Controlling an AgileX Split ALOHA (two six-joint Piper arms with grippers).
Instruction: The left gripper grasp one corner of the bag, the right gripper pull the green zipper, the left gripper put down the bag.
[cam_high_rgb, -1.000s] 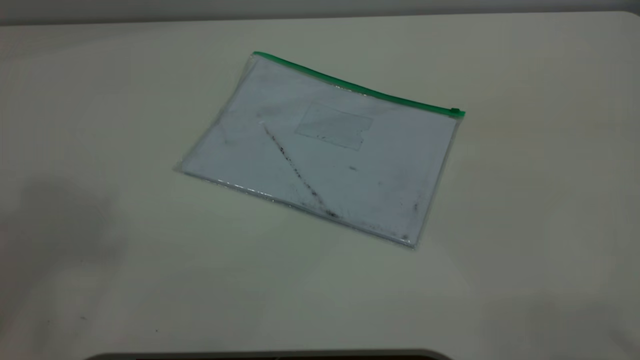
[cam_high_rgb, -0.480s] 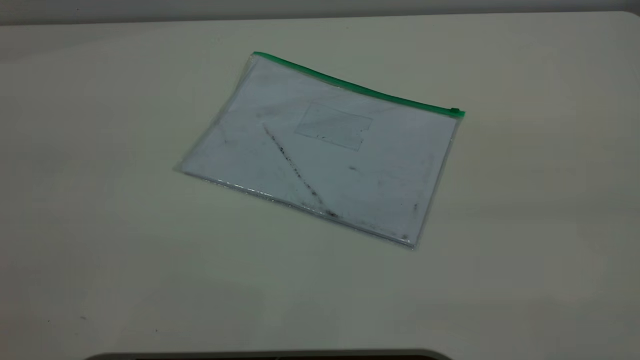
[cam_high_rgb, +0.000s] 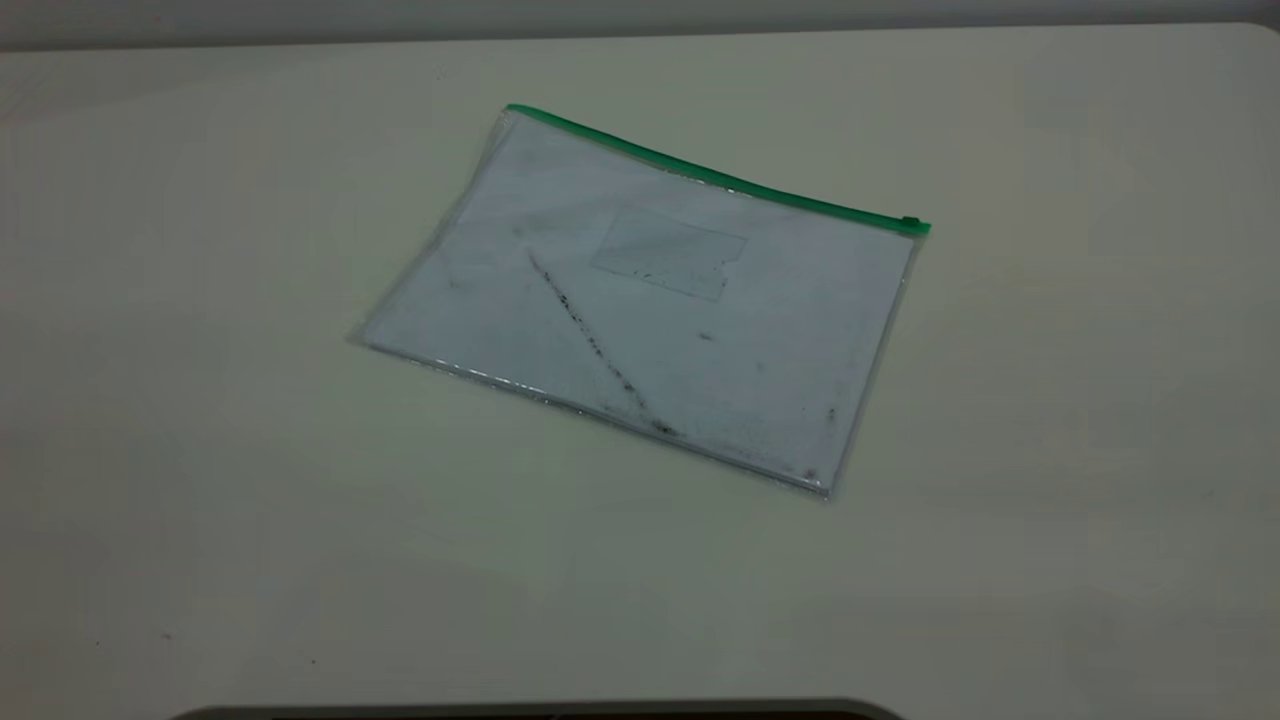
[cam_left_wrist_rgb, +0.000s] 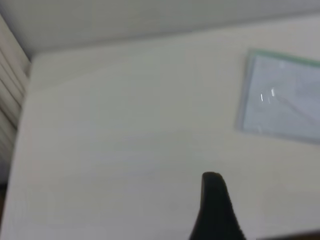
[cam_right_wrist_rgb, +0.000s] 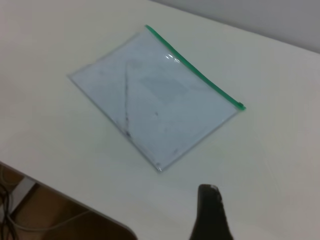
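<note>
Exterior view: your bag lies flat mid-table, green zipper toward the far edge, neither arm visible. Left wrist view: left gripper, grip unreadable, well short of it. Right wrist view: right gripper, likewise unreadable. Thin, limp, slippery; pinch a green-tipped corner.

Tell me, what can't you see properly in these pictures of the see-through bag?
- Left gripper: only one finger shows, the picture's edge cuts it off, so open or shut is unknown.
- Right gripper: the same.
- Bag: the left wrist view's edge cuts it off.
- Green zipper: too thin to tell whether it is zipped.
</note>
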